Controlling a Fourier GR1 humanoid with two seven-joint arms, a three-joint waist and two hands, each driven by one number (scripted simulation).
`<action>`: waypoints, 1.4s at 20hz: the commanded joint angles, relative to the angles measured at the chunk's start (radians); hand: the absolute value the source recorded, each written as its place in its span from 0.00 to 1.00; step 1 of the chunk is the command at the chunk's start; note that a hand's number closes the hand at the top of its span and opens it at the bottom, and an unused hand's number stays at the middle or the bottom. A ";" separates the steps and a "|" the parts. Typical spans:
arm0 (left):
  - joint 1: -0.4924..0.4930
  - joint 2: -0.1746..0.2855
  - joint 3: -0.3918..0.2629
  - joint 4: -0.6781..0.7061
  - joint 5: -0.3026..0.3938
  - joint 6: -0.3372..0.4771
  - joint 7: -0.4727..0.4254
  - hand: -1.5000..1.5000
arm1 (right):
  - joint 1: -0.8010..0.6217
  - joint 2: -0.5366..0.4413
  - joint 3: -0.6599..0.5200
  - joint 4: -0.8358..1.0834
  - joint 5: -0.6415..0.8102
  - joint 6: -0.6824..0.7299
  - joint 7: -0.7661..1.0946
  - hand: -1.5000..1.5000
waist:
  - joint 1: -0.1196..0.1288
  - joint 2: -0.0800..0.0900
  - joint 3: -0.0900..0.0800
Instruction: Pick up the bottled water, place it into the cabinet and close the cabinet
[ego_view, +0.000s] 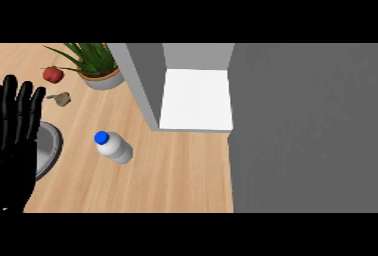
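Shows the left hand (18, 130) at the view's left edge, fingers straight and pointing up, holding nothing. Finds the blue-capped bottled water (114, 148) on the wooden desk (177, 175), between that hand and the open cabinet (196, 100), touching neither.

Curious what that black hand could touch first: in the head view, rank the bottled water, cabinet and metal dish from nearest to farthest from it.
1. Metal dish, overlapped by the left hand at the left edge.
2. Bottled water, on the counter right of the dish.
3. Cabinet, open, farthest right.
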 joint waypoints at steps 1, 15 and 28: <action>0.030 -0.053 -0.050 -0.004 -0.066 0.043 -0.043 0.00 | -0.008 -0.014 0.009 -0.009 0.023 0.011 0.003 0.00 | -0.011 0.017 0.032; 0.146 -0.110 -0.376 0.045 0.050 0.563 0.213 0.00 | 0.229 0.009 -0.013 -0.146 -0.429 0.112 0.255 0.00 | -0.017 0.016 0.032; 0.334 -0.070 -0.452 -0.034 0.050 0.574 0.114 0.00 | 0.438 0.026 -0.010 -0.166 -0.421 0.263 0.094 0.00 | -0.014 0.016 0.032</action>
